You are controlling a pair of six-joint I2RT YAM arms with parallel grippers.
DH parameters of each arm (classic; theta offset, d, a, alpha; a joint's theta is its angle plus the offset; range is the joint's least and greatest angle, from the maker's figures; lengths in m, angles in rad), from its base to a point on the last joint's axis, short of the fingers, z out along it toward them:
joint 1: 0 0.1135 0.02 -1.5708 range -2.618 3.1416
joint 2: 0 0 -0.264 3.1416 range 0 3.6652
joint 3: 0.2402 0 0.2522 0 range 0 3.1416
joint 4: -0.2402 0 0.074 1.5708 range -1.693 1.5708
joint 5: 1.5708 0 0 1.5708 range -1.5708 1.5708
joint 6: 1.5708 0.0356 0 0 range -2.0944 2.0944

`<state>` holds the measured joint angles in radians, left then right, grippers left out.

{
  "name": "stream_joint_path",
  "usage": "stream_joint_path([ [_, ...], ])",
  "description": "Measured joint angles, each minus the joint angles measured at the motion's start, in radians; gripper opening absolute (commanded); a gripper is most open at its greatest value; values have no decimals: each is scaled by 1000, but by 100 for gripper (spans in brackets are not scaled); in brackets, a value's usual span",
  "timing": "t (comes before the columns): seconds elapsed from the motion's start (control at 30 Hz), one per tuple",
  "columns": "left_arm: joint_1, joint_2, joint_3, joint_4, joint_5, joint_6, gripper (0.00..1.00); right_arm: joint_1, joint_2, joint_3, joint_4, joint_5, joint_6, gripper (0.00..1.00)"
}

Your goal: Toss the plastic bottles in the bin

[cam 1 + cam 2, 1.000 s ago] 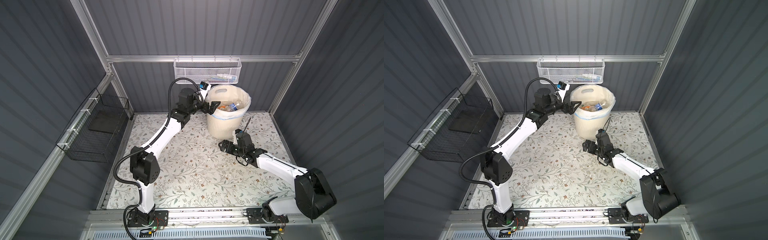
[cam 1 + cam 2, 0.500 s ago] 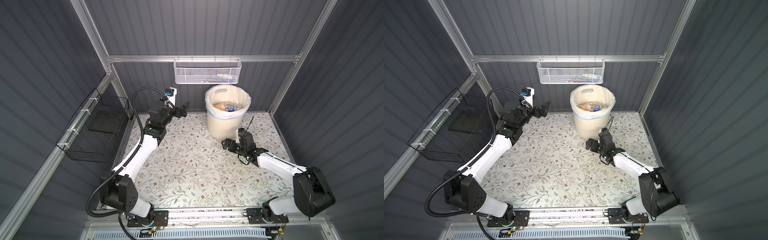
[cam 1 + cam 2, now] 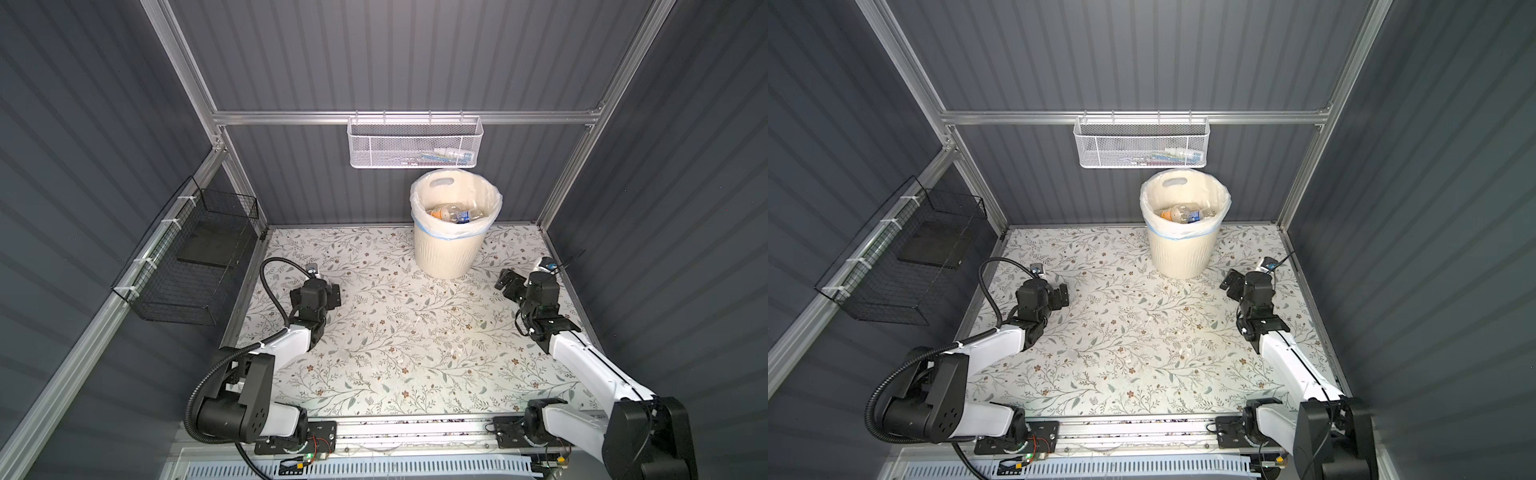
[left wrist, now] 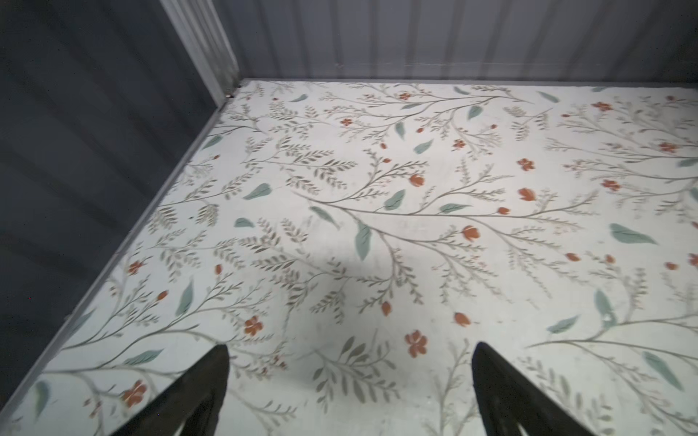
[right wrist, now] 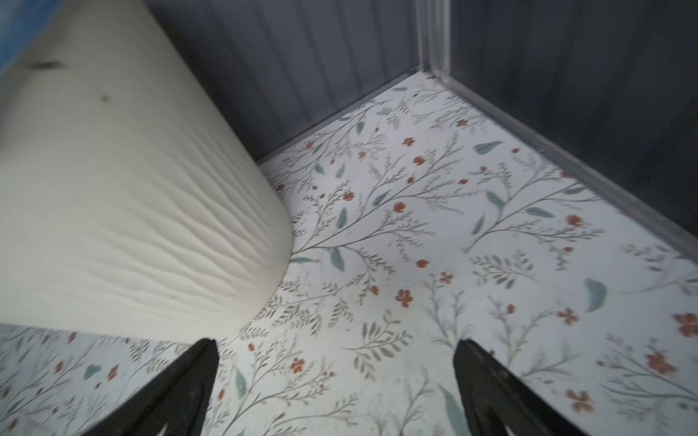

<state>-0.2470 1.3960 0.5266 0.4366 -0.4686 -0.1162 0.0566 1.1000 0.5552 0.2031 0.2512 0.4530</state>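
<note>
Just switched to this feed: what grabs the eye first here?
The cream bin at the back of the floral table, with plastic bottles piled inside. Next, the left hand and right hand, both open and empty, low over the table, the right one near the bin.

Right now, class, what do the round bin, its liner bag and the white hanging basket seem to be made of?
The bin looks like moulded plastic, cream-white and matte: ribbed wall, cut-out handle hole. Its liner bag seems thin translucent plastic film, crinkling over the rim. The white mesh basket is probably painted metal: fine perforated mesh, stiff wire rim.
</note>
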Motion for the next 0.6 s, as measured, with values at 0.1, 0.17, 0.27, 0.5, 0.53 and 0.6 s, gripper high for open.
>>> stream_joint_path([
  [0.1, 0, 17, -42, 74, -62, 7, 100, -27, -5, -54, 49, 68, -37, 99],
  [0.17, 0, 54, -57, 138, -83, 12, 100, -39, 12, -81, 86, 105, -63, 99],
  [0.27, 0, 120, -68, 195, -79, 39, 100, -50, 73, -124, 197, 146, -113, 99],
  [0.5, 19, 163, -75, 303, -30, 124, 100, -60, 190, -258, 503, 129, -258, 99],
  [0.53, 31, 165, -82, 333, -20, 129, 100, -66, 207, -263, 547, 113, -273, 99],
  [0.6, 61, 184, -97, 402, -2, 131, 100, -75, 246, -270, 638, 89, -292, 99],
])
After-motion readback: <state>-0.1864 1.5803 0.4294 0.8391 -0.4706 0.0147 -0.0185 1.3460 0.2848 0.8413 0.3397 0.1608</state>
